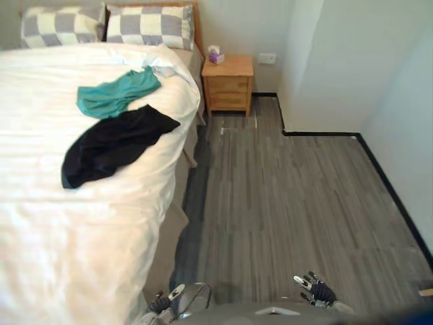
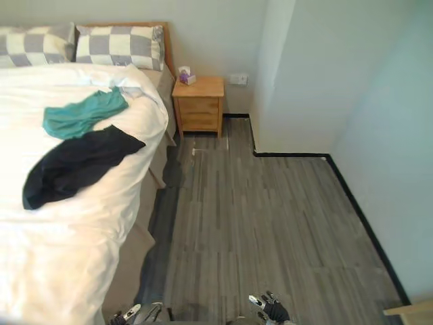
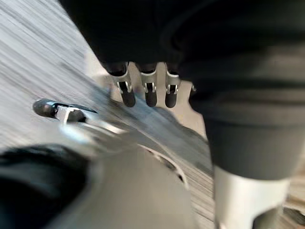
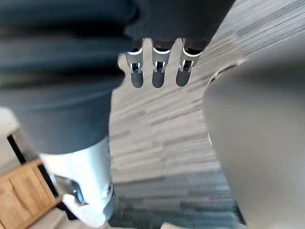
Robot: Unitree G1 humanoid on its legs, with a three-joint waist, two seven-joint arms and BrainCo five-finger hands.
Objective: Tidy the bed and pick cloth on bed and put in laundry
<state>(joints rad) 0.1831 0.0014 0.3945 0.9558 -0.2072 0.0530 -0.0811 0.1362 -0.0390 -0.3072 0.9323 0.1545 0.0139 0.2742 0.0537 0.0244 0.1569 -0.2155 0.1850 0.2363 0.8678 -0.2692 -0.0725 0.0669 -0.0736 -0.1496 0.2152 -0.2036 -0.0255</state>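
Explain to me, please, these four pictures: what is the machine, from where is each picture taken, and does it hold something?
This is a humanoid robot with two hands. The two wide pictures come from a camera on its head; the two close ones from cameras on its wrists. On the white bed lie a crumpled teal cloth and a crumpled black cloth, close together, below two grey-and-white checked pillows. A small wooden bedside table stands beside the bed on the grey plank floor. The left hand and the right hand hang low over the floor; their fingers are straight and hold nothing.
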